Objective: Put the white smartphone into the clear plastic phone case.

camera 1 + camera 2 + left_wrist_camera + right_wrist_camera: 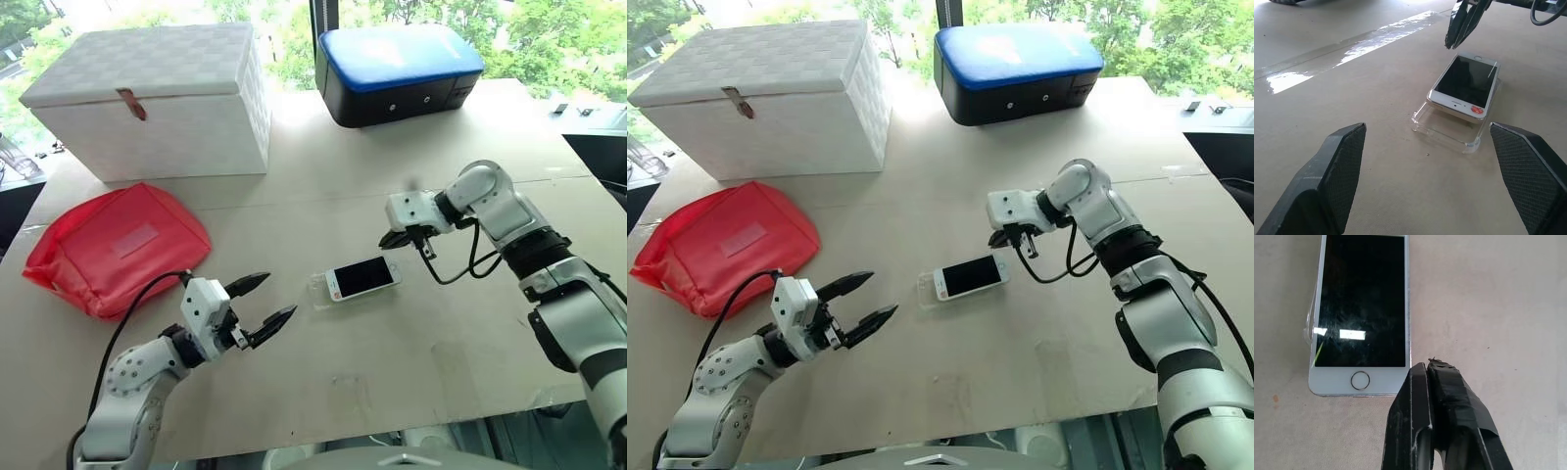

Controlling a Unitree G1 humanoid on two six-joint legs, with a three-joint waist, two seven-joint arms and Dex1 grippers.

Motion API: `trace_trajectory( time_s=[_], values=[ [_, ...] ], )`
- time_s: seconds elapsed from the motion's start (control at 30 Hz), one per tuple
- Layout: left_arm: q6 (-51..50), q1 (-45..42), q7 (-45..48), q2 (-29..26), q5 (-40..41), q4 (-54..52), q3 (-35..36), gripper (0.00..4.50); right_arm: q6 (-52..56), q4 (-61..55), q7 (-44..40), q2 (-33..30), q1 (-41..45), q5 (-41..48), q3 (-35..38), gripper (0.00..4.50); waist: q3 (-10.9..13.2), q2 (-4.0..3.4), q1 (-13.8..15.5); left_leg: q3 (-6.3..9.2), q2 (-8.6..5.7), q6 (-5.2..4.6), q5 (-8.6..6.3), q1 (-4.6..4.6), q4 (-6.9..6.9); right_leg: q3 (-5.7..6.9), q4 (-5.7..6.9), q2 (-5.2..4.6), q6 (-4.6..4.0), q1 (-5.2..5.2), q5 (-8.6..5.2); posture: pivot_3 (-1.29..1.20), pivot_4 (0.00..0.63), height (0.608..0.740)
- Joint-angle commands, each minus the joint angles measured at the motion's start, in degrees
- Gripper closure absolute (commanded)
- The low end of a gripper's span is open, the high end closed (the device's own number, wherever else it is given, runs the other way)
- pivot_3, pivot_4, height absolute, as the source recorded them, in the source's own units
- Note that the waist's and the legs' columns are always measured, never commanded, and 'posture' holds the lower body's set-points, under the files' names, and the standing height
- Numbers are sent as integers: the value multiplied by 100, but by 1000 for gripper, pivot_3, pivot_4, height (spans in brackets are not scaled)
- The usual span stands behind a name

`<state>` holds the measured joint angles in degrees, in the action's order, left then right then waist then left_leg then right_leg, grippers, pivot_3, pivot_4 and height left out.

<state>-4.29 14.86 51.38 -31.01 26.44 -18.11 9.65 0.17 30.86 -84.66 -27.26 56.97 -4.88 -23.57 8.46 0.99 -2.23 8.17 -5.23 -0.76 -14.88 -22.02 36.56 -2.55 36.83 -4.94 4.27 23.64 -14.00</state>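
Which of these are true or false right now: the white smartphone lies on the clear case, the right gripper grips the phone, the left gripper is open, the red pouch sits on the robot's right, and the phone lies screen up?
1. The white smartphone with the dark screen rests on the clear plastic phone case. True, though one end of the case sticks out past the phone.
2. The right gripper grips the phone. False: its black fingers are shut on nothing, above the phone's end.
3. The left gripper is open. True.
4. The red fabric pouch sits on the robot's right. False: on its left.
5. The phone lies screen up. True.
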Motion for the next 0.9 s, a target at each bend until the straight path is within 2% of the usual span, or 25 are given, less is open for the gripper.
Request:
trace_trajectory(
  time_s=[0.03,0.27,0.4,0.57,0.73,0.83,0.9],
  values=[
    [122,-20,71,-37,21,-41,28,356,864,-854,-102,44,-71,569,358,4470,0,0,0,1,1,0,0,0,0,1,0,0,0,0,0,0,150,740],
    [94,42,110,-78,63,-99,95,356,1627,-2129,611,411,-1017,529,-16,4470,-2,3,22,3,0,0,0,-2,1,2,0,-4,0,0,0,0,150,740],
    [64,114,109,-110,84,-168,118,356,1682,-2040,1024,538,-1525,-13,-618,4470,-3,2,19,2,-1,0,0,-1,4,2,2,-3,0,0,0,0,150,740],
    [41,139,97,-147,111,-209,127,356,1697,-1637,1233,554,-1733,-363,-1041,4470,-29,12,11,-1,2,0,0,17,3,-1,11,2,0,-11,0,0,150,740],
    [29,154,96,-170,123,-228,137,356,1801,-1330,1416,620,-1765,-377,-1052,4470,-83,3,12,2,4,-23,-14,54,1,3,11,5,1,-48,0,0,150,740],
    [24,150,87,-161,115,-237,117,356,1834,-1219,1580,689,-1760,-298,-911,4470,-85,-8,15,2,4,-27,-18,131,-14,4,5,5,0,-121,-2,0,150,740],
    [25,140,75,-148,102,-238,96,356,1891,-1324,1584,704,-1765,-141,-770,4470,-86,-10,14,9,5,-27,-17,142,-14,10,5,6,1,-133,-3,0,150,740]
  ],
)
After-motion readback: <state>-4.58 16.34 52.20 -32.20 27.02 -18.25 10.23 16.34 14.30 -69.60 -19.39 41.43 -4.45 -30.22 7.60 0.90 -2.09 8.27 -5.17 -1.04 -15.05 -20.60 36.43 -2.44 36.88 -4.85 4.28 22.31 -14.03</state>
